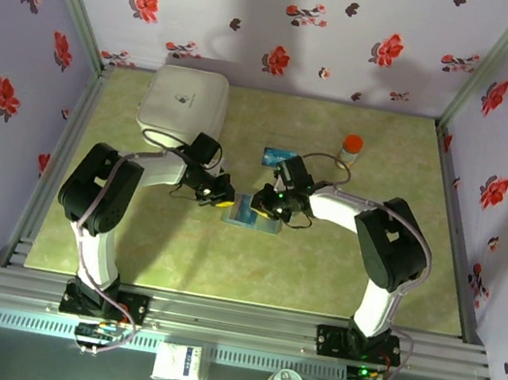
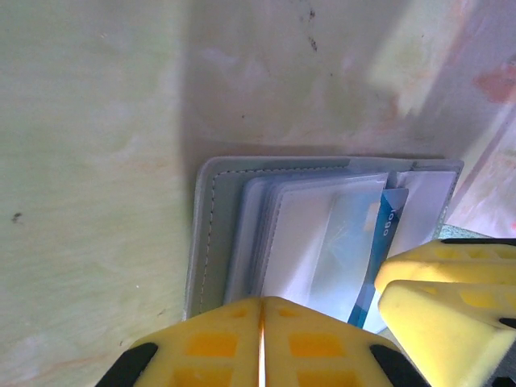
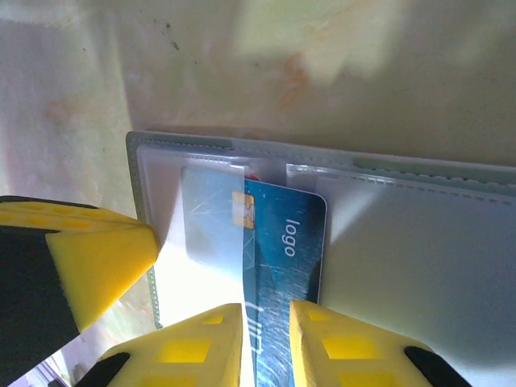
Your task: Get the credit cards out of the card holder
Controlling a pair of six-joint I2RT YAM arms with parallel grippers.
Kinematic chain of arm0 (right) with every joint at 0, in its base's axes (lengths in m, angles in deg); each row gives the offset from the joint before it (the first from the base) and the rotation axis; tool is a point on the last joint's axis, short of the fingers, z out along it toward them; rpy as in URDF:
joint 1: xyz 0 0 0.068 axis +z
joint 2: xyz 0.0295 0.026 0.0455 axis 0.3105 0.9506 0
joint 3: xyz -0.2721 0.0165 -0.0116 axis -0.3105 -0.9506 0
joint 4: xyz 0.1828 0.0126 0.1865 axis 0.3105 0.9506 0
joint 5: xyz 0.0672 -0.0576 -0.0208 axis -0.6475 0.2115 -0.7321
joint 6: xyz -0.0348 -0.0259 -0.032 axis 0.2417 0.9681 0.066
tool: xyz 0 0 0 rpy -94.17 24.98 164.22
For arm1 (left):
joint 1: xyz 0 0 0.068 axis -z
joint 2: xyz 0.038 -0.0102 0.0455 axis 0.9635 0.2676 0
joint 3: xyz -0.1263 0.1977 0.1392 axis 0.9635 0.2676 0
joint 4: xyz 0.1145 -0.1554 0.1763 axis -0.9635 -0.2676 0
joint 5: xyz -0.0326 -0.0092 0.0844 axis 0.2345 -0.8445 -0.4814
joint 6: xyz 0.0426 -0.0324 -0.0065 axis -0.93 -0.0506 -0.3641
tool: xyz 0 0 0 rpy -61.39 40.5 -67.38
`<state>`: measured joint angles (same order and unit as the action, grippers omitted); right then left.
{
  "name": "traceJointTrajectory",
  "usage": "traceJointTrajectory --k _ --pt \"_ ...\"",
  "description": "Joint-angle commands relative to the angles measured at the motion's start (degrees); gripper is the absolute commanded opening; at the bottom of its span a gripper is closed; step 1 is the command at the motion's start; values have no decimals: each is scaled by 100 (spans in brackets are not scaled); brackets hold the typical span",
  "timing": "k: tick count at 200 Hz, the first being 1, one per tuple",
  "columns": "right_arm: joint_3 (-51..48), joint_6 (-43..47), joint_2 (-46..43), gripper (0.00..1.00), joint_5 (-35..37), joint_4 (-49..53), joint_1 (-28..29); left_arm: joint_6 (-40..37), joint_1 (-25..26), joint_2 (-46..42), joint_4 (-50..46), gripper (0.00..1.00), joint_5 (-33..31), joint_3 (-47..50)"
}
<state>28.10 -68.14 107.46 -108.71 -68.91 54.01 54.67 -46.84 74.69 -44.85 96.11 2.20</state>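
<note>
Evidently the closed left tool point(image 2: 262, 310), at its nine o'clock, pins the card holder point(image 2: 211, 234) down so the right tool point(image 3: 266, 318), still open around the blue card point(image 3: 290, 234), can draw it free.

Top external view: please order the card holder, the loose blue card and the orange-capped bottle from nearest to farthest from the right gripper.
1. card holder, under the right gripper, centre.
2. loose blue card, just behind it.
3. orange-capped bottle, back right.
</note>
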Motion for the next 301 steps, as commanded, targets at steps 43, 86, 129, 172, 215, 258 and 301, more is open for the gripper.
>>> traceJointTrajectory --k 43,86,129,172,215,258,301 --pt "-167 140 -421 25 256 72 11 -176 -1 -327 -401 9 -13 -243" --pt "-355 -15 -506 26 140 -154 -94 -311 252 -131 -651 5 -37 -563" --pt "-527 -148 -482 27 -89 -426 -173 -392 347 106 -765 2 -170 -674" --pt "-615 -228 -366 27 -225 -635 -191 -406 444 277 -749 0 -121 -714" --pt "-648 -263 -260 28 -278 -742 -191 -462 453 317 -864 0 -388 -639" --pt "-658 -261 -133 28 -354 -790 -191 -407 453 227 -800 0 -402 -569" --pt "-688 -298 -53 28 -401 -889 -191 -383 453 272 -814 0 -436 -560"
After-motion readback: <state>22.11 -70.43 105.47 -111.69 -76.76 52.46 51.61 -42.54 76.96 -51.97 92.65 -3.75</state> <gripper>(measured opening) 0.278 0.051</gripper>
